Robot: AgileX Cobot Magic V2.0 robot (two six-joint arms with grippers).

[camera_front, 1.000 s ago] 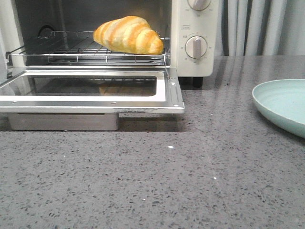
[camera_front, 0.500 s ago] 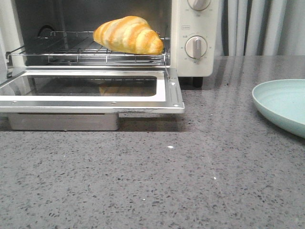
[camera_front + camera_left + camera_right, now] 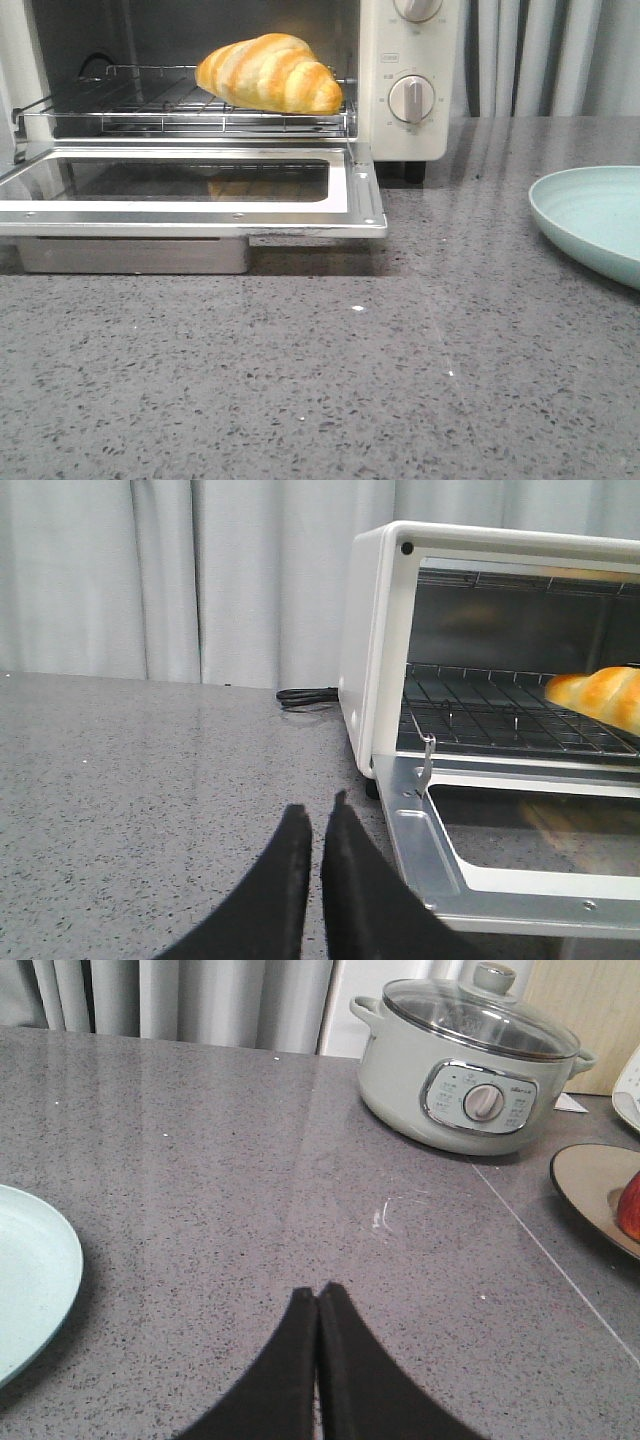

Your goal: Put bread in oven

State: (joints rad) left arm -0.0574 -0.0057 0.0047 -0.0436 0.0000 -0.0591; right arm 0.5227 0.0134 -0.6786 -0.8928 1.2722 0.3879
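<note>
The oven (image 3: 405, 110) stands open with its glass door (image 3: 190, 190) folded down flat over the grey countertop (image 3: 400, 380), and the bread (image 3: 268, 74) lies inside on the wire rack (image 3: 130, 110), toward the rack's right side, near the dial panel. The pale green plate (image 3: 590, 215) to the right holds nothing. The bread is a glossy, golden-orange croissant shape with paler yellow stripes and tapered ends. Its long axis runs roughly across the oven's width, seemingly skewed a little, with one tip resting at the rack's front right. The left gripper (image 3: 312, 825) hangs clenched and empty beside the oven's left wall; the right gripper (image 3: 317, 1305) is likewise pressed closed on nothing, near the plate.
</note>
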